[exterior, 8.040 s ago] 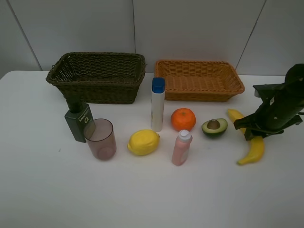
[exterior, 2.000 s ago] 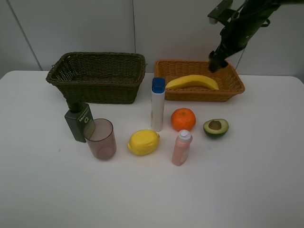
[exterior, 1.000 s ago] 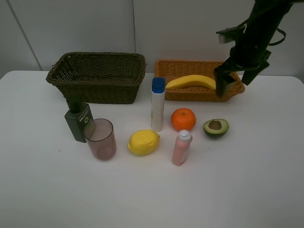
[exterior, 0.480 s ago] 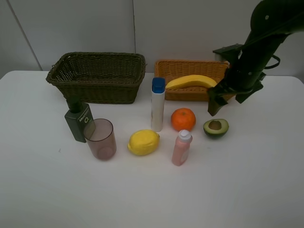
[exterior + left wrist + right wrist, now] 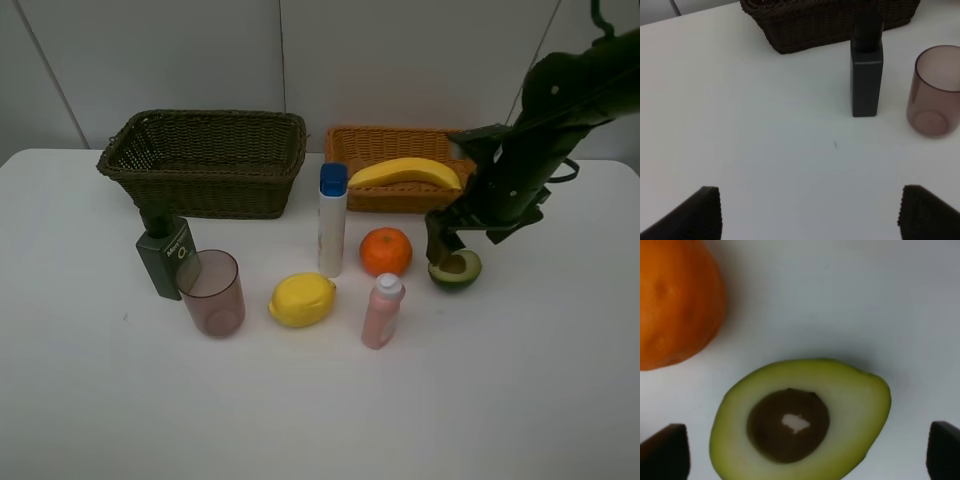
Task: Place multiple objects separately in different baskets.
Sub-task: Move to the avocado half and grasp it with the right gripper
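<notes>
The right fingers [image 5: 663,454] stand spread wide and hold nothing. They hang just above the halved avocado [image 5: 801,420], one tip on each side of it, and the fruit lies cut face up on the white surface [image 5: 320,410] with its long axis running across the gap. That is the first hazard. Closing along the length likely means pressing on a narrow, rounded end, so the half could squirt out or tip onto its face instead of seating. Coming down too far would scrape the tips on the surface, and too little would catch only the slick upper rim. The orange [image 5: 386,251] sits near, at nine o'clock of the avocado. A finger drifting that way could set it rolling toward the small pink bottle [image 5: 382,312] at its six o'clock and topple it. The orange-tan basket [image 5: 400,133] lies at twelve o'clock with the banana [image 5: 405,172] inside, so a weak hold might drop the half short of the rim. Over by the dark green pump bottle [image 5: 867,75] and the tumbler [image 5: 934,92], the left fingers [image 5: 702,214] are likewise parted and empty. They are well apart from both and pose no risk.
</notes>
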Motion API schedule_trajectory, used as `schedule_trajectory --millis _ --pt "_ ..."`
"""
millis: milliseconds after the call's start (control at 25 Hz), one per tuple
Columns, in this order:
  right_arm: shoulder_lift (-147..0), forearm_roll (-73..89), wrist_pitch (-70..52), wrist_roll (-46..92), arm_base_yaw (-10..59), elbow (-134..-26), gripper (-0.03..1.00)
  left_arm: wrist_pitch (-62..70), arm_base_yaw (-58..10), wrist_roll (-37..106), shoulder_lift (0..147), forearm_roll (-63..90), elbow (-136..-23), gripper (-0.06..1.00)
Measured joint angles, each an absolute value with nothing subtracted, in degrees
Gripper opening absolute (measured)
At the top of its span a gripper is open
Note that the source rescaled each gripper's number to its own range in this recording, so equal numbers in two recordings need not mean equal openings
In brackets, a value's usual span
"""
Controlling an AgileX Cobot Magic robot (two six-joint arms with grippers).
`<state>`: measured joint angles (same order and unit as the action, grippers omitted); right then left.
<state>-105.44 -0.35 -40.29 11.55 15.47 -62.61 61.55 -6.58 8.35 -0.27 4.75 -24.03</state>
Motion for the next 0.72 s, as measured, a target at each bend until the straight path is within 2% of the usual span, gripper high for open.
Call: schedule_trajectory --millis 400,720 --pt "-107.54 0.83 -38.35 10.95 15.47 -61.56 1.00 61.55 -6.58 8.35 -0.27 4.75 -24.03 0.95" --pt "-107.54 -0.51 -38.31 0.00 15.47 -61.56 1.00 61.55 -6.58 8.35 -0.27 4.75 -24.03 0.95"
